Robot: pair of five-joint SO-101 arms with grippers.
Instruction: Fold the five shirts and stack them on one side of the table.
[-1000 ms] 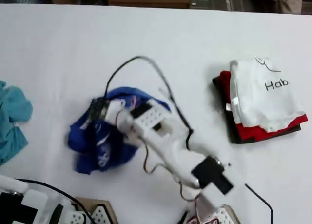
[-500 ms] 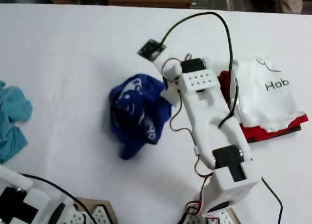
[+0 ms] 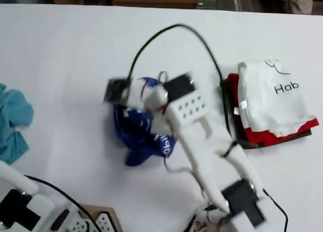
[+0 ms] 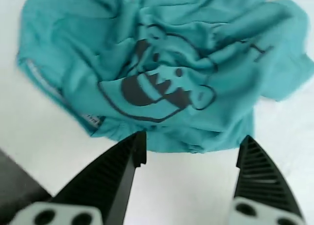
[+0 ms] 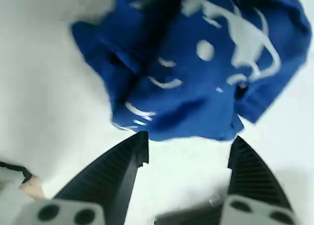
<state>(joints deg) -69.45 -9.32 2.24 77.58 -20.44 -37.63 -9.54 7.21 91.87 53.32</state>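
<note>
The crumpled teal shirt (image 4: 162,68) lies at the counter's (image 3: 60,50) left edge, just beyond my left tool (image 4: 192,139), whose fingers are apart. My right tool (image 5: 190,138), also spread, hovers over the bunched blue shirt (image 5: 196,68) mid-counter. The folded stack (image 3: 272,105) sits at the right.

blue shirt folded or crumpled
Crumpled: the blue shirt lies in a bunched, uneven heap on the table, with no flat, squared edges.

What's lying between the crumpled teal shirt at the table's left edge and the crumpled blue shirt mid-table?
In the high view, only bare white table lies between the crumpled teal shirt and the crumpled blue shirt.
</note>
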